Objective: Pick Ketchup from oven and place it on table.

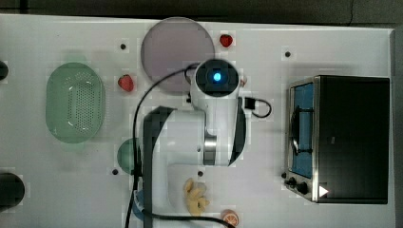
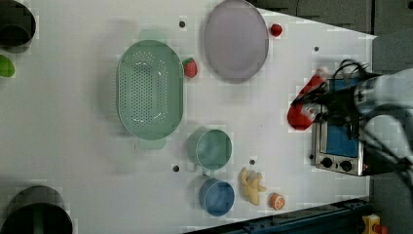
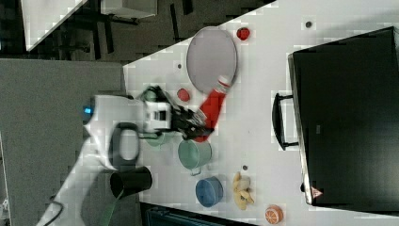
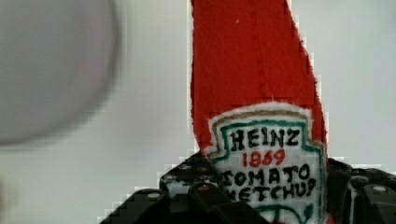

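Note:
My gripper is shut on the lower, labelled end of the ketchup, a red bottle with a white cap. The bottle hangs tilted above the white table, cap end beside the grey plate. In the left view the ketchup hangs just in front of the oven, held by the gripper. The wrist view looks along the bottle, its label between the dark fingers. The black oven stands at the top view's right, its glass door facing the arm.
A green colander, a green cup, a blue cup, a yellow toy, an orange slice and two strawberries lie on the table. Dark pots stand at the left view's left corners.

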